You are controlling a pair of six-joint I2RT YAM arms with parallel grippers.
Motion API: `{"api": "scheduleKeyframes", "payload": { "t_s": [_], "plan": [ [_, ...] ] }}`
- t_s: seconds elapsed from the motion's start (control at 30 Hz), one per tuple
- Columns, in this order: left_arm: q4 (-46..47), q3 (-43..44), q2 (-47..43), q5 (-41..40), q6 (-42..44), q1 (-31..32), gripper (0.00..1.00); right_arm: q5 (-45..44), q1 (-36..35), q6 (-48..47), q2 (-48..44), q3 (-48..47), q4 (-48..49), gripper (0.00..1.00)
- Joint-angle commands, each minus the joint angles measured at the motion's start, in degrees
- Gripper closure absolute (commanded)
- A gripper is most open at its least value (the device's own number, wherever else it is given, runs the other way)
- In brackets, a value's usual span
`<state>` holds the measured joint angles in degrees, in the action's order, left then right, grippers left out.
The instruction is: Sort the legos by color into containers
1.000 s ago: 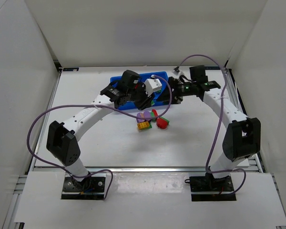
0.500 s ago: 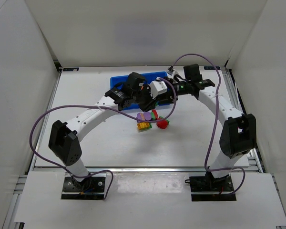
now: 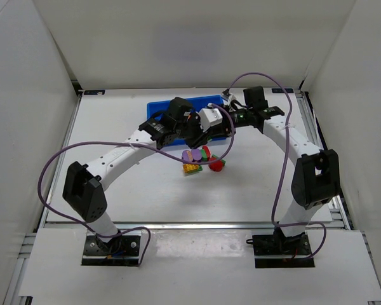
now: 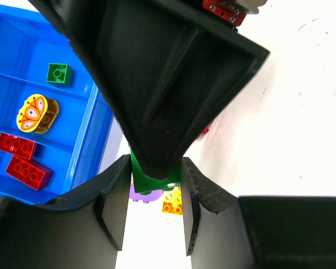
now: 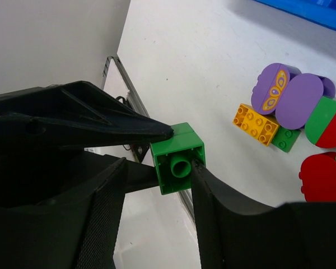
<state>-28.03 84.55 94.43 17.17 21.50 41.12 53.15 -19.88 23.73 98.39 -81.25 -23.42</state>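
Overhead: loose legos [image 3: 202, 159] lie just beside the blue tray [image 3: 157, 108]. Left wrist: the left gripper [image 4: 154, 163] pinches a green brick [image 4: 148, 182] aloft. Right wrist: the right gripper [image 5: 159, 163] stands narrowed round it, its grip unclear. An early release by the left would likely drop the brick among the unsorted pieces.

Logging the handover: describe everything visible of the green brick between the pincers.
The green brick is a small glossy plastic cube, its hollow underside with one round tube facing the right wrist camera. It is raised above the table. The left pincer is shut on it; the right pincer straddles it, touching one side.
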Motion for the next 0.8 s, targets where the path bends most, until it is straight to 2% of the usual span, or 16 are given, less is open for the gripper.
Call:
{"api": "scheduleKeyframes", "payload": {
  "t_s": [0.0, 0.1, 0.27, 0.37, 0.4, 0.57, 0.77],
  "plan": [
    [3.68, -0.62, -3.99, -1.43, 0.21, 0.27, 0.69, 5.04, -0.60, 1.59, -0.30, 0.92, 2.24, 0.48],
    [4.91, -1.06, -4.43, -1.79, 0.39, 0.19, 0.69, 5.74, -0.60, 2.20, -0.13, 1.45, 3.29, 0.52],
    [5.80, -1.15, -4.96, -2.14, 0.39, 0.18, 0.69, 6.36, -0.60, 2.46, 0.49, 1.97, 3.99, 0.52],
    [5.80, -1.23, -5.31, -2.32, 0.39, 0.19, 0.69, 7.32, -0.60, 2.64, 0.66, 2.24, 4.87, 0.60],
    [5.80, -1.41, -5.40, -2.49, 0.30, 0.18, 0.69, 7.32, -0.60, 2.38, 0.58, 2.33, 4.87, 0.67],
    [5.88, -2.72, -5.93, -2.58, 0.39, 0.10, 0.69, 7.50, -0.42, 1.24, -0.04, 2.50, 4.00, 0.85],
    [5.80, -4.39, -6.89, -2.49, 0.21, 0.10, 0.69, 8.11, 0.28, -0.26, -2.67, 4.00, 3.47, 0.95]
  ]
}}
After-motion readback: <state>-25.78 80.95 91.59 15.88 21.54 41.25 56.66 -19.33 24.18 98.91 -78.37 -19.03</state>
